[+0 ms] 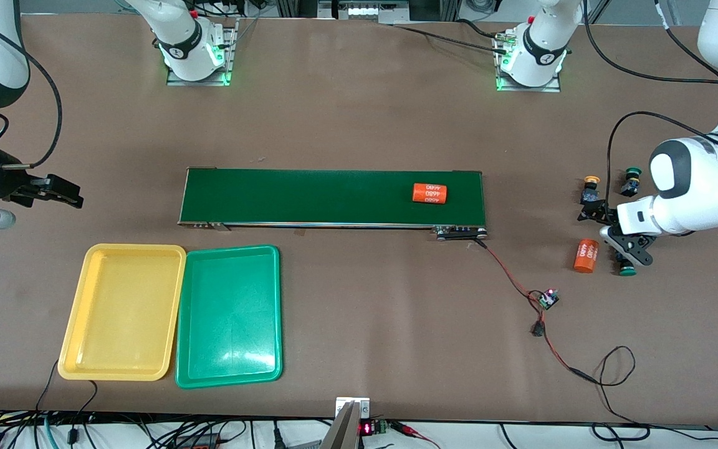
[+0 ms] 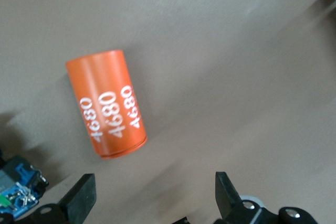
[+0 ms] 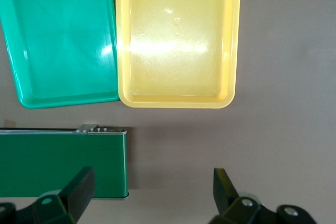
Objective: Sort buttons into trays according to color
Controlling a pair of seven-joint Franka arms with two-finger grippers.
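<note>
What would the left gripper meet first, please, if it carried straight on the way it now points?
Probably bare table: the open left gripper points down at it, with the orange cylinder lying just off the line between its fingers. Depth is hard to judge.

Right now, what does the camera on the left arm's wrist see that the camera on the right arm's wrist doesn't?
Only the left wrist view shows an orange cylinder with white print lying on the table, plus the blue-and-black body of a small push-button switch at the picture's edge. Only the right wrist view shows the shallow yellow plastic tray, the shallow green plastic tray beside it, and one end of the long dark-green conveyor belt. Both share the brown tabletop and that arm's own open fingers.
</note>
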